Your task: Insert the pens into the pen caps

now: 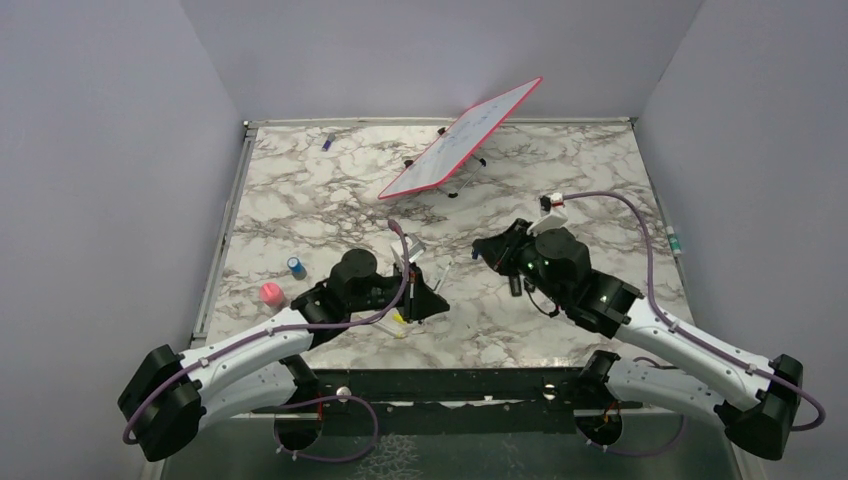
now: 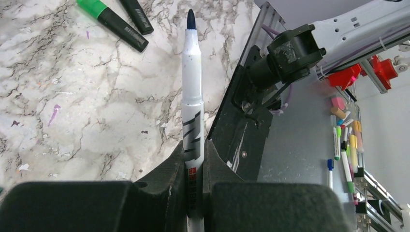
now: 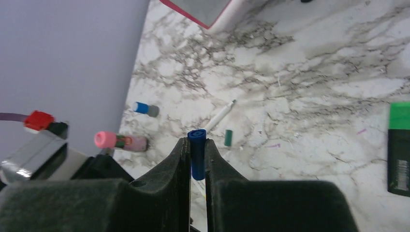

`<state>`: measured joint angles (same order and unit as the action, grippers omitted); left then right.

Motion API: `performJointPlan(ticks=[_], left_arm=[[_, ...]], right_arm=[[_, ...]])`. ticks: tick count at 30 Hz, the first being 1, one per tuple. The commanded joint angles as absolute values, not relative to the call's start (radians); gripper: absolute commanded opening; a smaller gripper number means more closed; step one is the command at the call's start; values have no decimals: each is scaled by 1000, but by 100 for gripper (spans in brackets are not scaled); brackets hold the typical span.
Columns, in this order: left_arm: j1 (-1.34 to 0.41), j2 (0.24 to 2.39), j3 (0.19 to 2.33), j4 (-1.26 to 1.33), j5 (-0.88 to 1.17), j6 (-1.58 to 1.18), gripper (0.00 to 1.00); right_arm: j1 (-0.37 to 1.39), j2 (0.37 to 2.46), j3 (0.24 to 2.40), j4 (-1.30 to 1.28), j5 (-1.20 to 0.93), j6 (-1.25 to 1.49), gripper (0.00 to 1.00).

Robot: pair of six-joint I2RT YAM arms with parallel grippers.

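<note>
The left end effector (image 2: 194, 151) is clamping a thin white-barrelled pen (image 2: 192, 72) between its fingers, with the dark blue tip pointing away from the wrist and out over the marble table (image 1: 300, 190). The barrel is carrying heavy black slanted lettering and a strip of red print lower down; neither is legible. The right end effector (image 3: 197, 146) is gripping one dark blue pen cap (image 3: 197, 137), held upright in the narrow gap between its fingers. In the left wrist view two black-barrelled highlighters are lying side by side beyond the pen tip: one with a green end (image 2: 112, 21) and one whose end is cut off by the frame (image 2: 137, 14); both are bearing pale print too small to read. The right wrist view is showing what that view lacks: one loose white pen (image 3: 220, 116) lying on the table, one small green cap (image 3: 228, 137) just beside it, one green-ended highlighter (image 3: 399, 150) at the right edge, and two stubby items at the left of the table, one blue-topped (image 3: 145, 109) and one pink-topped (image 3: 121, 140). Only the top view is taking in the whole red-edged whiteboard (image 1: 460, 140), which is standing tilted at the far middle of the table, and both arms, which are reaching toward the table's centre with their end effectors apart.
</note>
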<state>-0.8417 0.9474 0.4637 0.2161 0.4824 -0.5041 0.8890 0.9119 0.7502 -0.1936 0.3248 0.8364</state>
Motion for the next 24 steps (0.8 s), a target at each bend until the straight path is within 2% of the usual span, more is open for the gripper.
performJointPlan(ticks=[1, 5, 9, 24], left_arm=[[-851, 978, 512, 277, 533, -470, 0], [-864, 1001, 529, 306, 592, -463, 0], [-871, 995, 535, 320, 605, -462, 0], [-871, 1016, 559, 341, 562, -483, 0]], right_arm=[[891, 854, 766, -57, 335, 829, 11], [891, 840, 757, 35, 297, 827, 11], [891, 854, 773, 24, 267, 863, 11], [891, 844, 744, 34, 214, 896, 10]])
